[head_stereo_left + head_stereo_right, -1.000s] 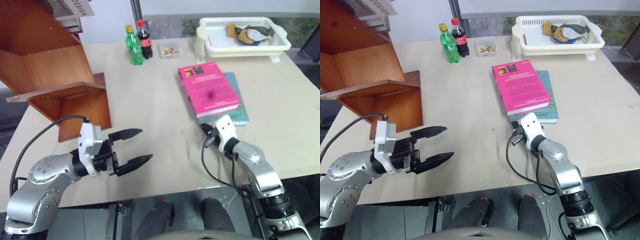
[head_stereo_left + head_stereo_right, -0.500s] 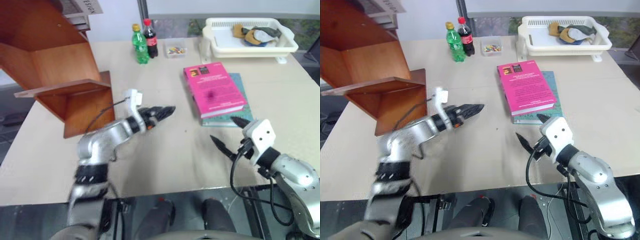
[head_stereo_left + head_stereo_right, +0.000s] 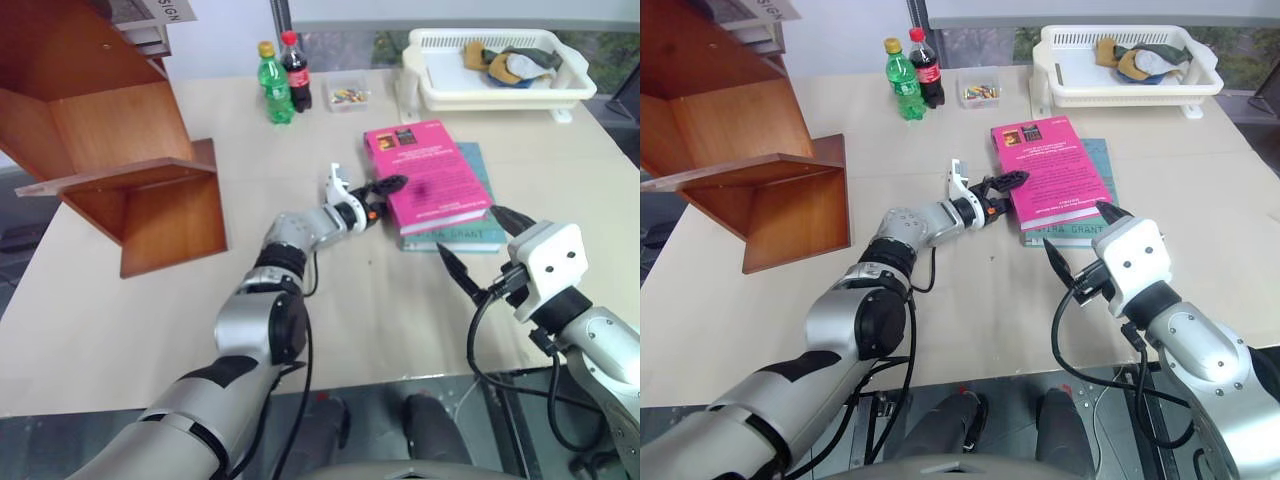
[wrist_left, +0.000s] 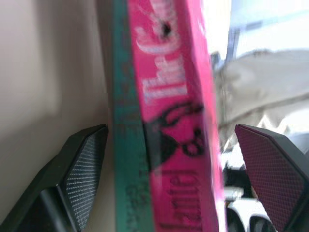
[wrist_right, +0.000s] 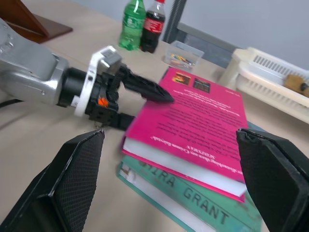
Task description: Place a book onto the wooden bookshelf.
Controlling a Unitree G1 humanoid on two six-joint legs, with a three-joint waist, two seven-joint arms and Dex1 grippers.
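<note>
The left tool straddles the left edge of the pink book, fingers spread; the right tool hangs open nearby.

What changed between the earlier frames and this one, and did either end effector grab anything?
The left end effector swung from the table's near left across to the thick bright pink book's spine edge, open fingers straddling it, nothing gripped. The right end effector lifted back off the thin teal-green book's near edge and opened. Both books, the reddish-brown wooden bookshelf, two drink bottles and white plastic basket stayed put.
</note>
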